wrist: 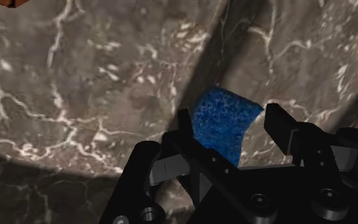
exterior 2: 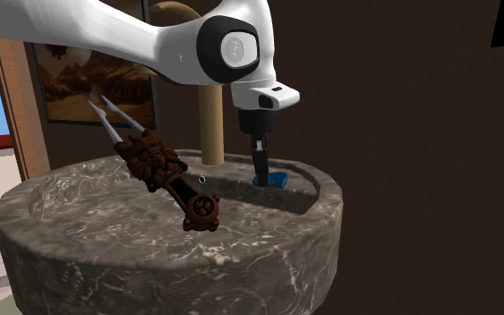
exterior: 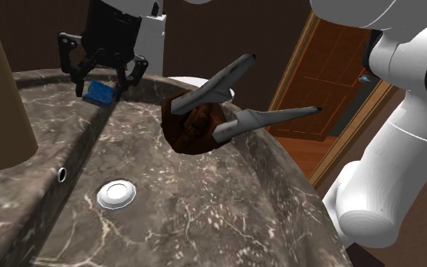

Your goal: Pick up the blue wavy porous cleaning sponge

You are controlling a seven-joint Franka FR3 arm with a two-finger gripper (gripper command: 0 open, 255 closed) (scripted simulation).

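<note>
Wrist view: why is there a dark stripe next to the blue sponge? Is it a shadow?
Wrist view: probably yes. The stripe follows a fold in the sink beside the sponge, with lighter stone on either side. Shoulder view: the sponge is bright blue there too. Second exterior view: the sponge looks darker.

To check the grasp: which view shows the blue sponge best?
The wrist view: the sponge sits close, between the gripper's fingers. In the shoulder view the fingers partly cover it; in the second exterior view it is a small blue piece.
</note>
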